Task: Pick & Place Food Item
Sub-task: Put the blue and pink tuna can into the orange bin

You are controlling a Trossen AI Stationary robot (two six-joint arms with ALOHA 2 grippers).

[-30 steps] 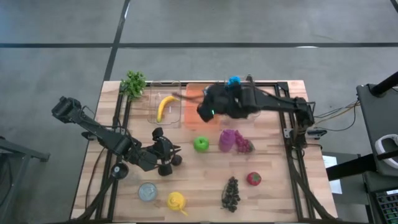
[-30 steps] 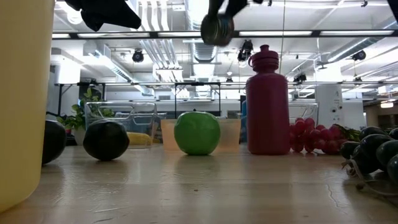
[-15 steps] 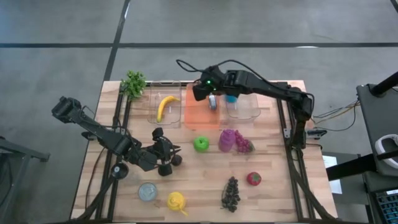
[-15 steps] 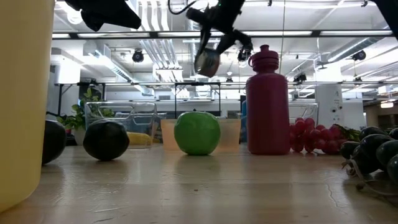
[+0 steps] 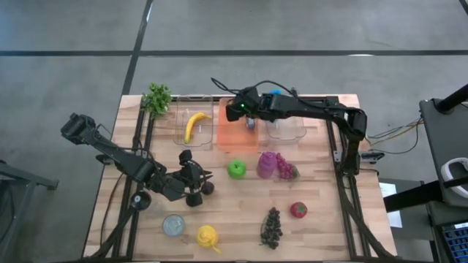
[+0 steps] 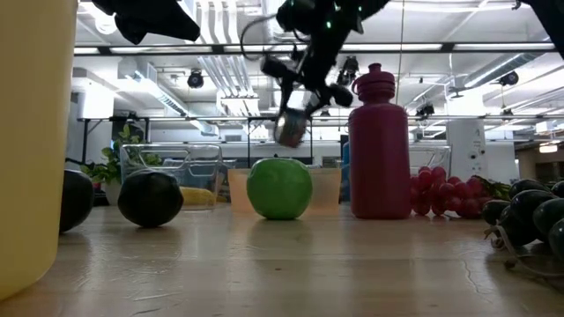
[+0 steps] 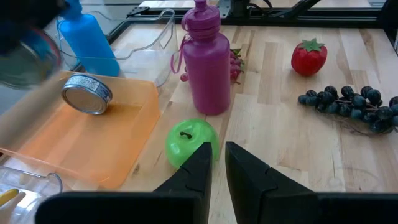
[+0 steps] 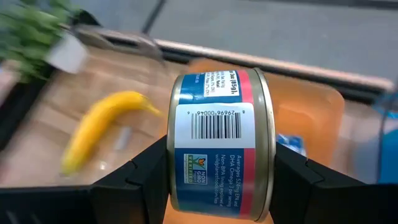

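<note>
My right gripper (image 5: 238, 111) hangs over the orange tray (image 5: 235, 137), shut on a tin can (image 8: 217, 146) with a blue, white and red label. The low view shows this can (image 6: 289, 129) tilted in the air. In the high view the gripper hides it. A second tin (image 7: 87, 93) lies in the tray on its side wall. A green apple (image 5: 236, 169) rests on the table in front of the tray. My left gripper (image 5: 196, 183) waits, shut, at the near left, its fingers (image 7: 193, 177) pointing at the apple (image 7: 189, 142). My right gripper pinches the can between its two fingers, one finger (image 8: 140, 171) on each flat end, so the label wall (image 8: 214, 118) faces the wrist camera. The fingers slant down from the table's right side. The can is tilted and hangs clear above the tray.
A banana (image 5: 194, 126) lies in a clear tub left of the tray; a blue bottle (image 7: 87, 40) stands in the clear tub on its right. A magenta bottle (image 5: 267, 164), red grapes (image 5: 288, 172), a strawberry (image 5: 298, 210), dark grapes (image 5: 272, 226) and a yellow item (image 5: 208, 235) stand nearer.
My right gripper has come down with the can, moving toward the table's far left over the orange tray, and has rolled at the wrist, so the can now hangs lower and more tilted.
</note>
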